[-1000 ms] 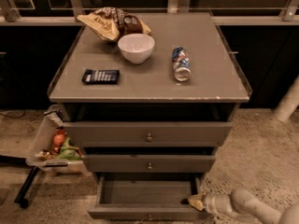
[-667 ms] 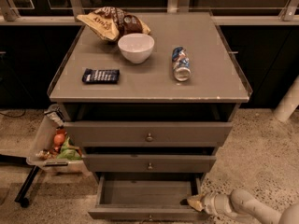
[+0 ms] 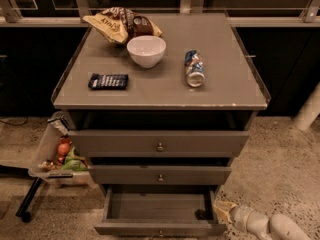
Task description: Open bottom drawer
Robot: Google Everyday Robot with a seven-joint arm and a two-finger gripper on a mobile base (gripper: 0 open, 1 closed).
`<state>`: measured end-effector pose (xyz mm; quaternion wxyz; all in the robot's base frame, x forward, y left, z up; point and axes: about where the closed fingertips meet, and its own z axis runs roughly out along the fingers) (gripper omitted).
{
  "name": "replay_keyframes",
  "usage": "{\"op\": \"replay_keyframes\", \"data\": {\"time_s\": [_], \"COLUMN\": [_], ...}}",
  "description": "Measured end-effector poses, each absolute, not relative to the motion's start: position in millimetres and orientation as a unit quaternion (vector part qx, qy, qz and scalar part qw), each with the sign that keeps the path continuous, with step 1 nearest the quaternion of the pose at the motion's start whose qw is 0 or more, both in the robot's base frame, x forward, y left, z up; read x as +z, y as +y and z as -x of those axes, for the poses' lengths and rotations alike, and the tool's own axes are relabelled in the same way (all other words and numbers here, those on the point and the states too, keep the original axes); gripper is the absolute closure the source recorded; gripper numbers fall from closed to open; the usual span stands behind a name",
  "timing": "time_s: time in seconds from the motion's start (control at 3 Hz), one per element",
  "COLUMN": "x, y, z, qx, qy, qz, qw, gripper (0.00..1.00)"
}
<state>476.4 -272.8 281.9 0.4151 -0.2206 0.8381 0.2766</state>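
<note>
Our gripper (image 3: 223, 210) low at the lower right of the frame, pointing left, our pale arm (image 3: 266, 224) stretching in from the bottom-right corner

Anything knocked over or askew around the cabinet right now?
Only the can lies on its side on the cabinet top, right of the bowl. The bottom drawer is pulled out squarely; the gripper sits by its right front corner.

Our gripper (image 3: 221, 210), low at the bottom right corner, shows a yellowish-tan tip. Behind it, our arm (image 3: 265, 224) is off-white, built of smooth, rounded, bulbous segments.
</note>
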Motion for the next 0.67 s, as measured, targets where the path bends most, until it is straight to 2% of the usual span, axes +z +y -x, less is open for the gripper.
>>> {"op": "replay_keyframes", "data": {"time_s": [0.33, 0.67], "x": [312.5, 312.5], "y": [-278.3, -278.4], "z": [-477.6, -477.8], "qx": [0.266, 0.266], "qy": [0.822, 0.822], "qz": [0.213, 0.212], "qw": [0.456, 0.456], "gripper": [0.81, 0.57]}}
